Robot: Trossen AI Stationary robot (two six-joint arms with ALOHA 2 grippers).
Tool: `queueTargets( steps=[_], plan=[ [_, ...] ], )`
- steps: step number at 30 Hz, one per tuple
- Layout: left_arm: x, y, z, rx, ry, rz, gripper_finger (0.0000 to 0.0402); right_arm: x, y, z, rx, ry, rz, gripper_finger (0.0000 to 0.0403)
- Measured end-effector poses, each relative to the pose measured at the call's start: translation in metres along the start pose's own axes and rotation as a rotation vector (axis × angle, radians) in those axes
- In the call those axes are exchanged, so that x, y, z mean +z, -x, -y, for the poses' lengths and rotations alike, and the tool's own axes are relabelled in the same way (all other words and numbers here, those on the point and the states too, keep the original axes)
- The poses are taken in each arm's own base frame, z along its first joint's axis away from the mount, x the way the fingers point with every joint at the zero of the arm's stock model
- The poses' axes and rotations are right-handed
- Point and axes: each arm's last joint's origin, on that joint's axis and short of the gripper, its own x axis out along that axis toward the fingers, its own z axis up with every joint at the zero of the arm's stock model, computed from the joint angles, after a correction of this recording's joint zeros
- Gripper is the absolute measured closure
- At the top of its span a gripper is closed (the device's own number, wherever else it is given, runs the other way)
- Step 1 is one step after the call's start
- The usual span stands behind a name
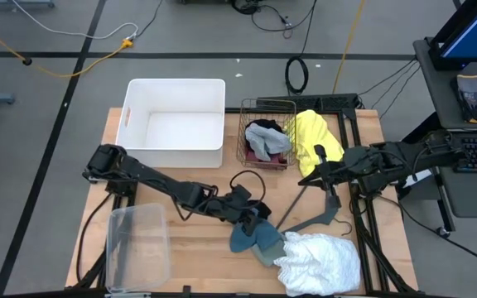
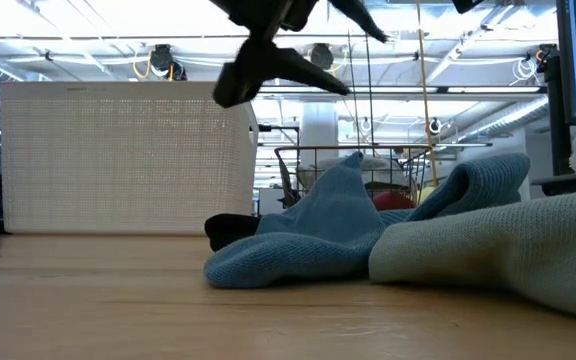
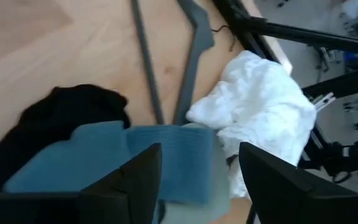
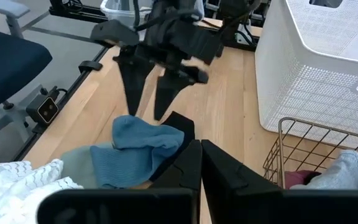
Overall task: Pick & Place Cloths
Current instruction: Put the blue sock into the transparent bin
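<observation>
two parted fingers of left hand point(image 4: 149, 106) above ribbed, perhaps knitted, blue cloth point(image 4: 138, 149).

The left arm stretches low across the table, its gripper point(image 4: 149, 93) pointing down, fingers apart. The right gripper point(image 1: 320, 175) hovers, fingers together.

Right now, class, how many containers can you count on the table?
3: a white bin at the back left, a wire basket beside it holding cloths, and a clear tub at the front left. None seems hidden.
</observation>
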Motion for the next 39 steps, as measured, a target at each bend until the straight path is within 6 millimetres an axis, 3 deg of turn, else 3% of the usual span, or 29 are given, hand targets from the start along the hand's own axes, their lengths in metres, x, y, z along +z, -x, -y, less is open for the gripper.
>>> queueTargets(
  steps=[18,39],
  plan=[
    [-0.01,-0.044,-0.031,0.08,0.115,-0.095,0.0206,0.0,0.0,0.0,0.0,0.0,0.0,0.0402],
    [-0.005,-0.036,-0.034,0.14,0.195,-0.064,0.0206,-0.001,0.0,0.0,0.001,0.007,-0.009,0.0402]
  ],
)
